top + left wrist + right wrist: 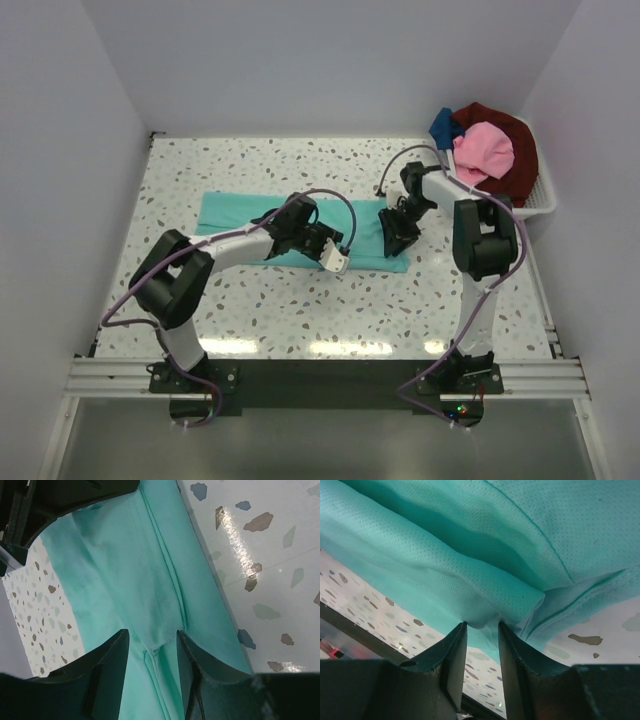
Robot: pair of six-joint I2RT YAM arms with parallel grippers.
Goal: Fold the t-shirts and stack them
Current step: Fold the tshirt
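Top external view showed the teal-green fabric t-shirt (228,215) lying as a long folded band across the middle of the white speckled table (300,300), with both arms reaching onto it. The left gripper (152,637) hovered just above the shirt near the band's middle. Its jaws stood partly apart, above a raised seam fold, with flat fabric visible on either side of that fold. They were not pinching the cloth. The right gripper (482,625) was at the shirt's right end. Its jaws stood partly open at a folded edge of the fabric, and the cloth lay on the table there, with the table surface visible beside it in the right wrist view. A white slatted plastic basket (540,203) stood at the far right corner of the table, well apart from the teal-green shirt. It held a heap of a pink t-shirt (485,150), a dark red t-shirt (515,145) and a blue t-shirt (442,125), the pink one uppermost.
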